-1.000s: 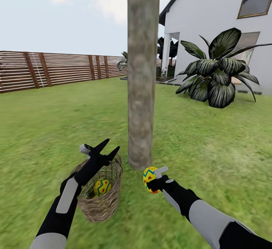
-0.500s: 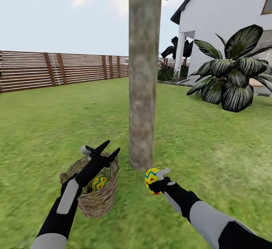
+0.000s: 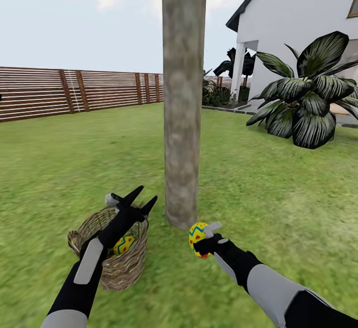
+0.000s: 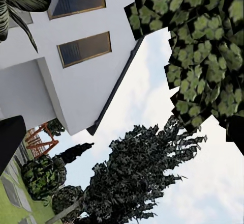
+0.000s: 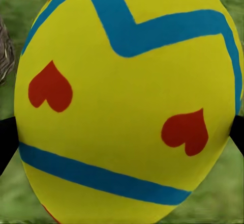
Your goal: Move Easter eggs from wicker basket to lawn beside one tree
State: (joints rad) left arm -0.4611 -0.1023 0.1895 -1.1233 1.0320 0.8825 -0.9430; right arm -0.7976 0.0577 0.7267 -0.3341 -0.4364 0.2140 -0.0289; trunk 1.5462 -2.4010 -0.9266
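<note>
My right gripper (image 3: 200, 241) is shut on a yellow Easter egg (image 3: 197, 237) with blue zigzags and red hearts, held just above the lawn (image 3: 278, 194) beside the base of the tree (image 3: 182, 119). That egg (image 5: 127, 96) sits very close in the right wrist view. The brown wicker basket (image 3: 87, 226) stands on the grass left of the trunk with another egg (image 3: 123, 244) inside. My left gripper (image 3: 141, 198) hangs open above the basket's rim, fingers pointing up and away. The left wrist view looks up at leaves (image 4: 203, 46) and sky.
A broad-leaved striped plant (image 3: 303, 104) grows at the right in front of the white house (image 3: 298, 25). A brown slat fence (image 3: 74, 92) runs along the far left. Dark conical trees (image 4: 132, 183) stand by the house. Open grass lies all around the trunk.
The view has shifted, so the fence and house sit further right than a second ago. The trunk and basket now lie a little further left. Both grippers keep their poses.
</note>
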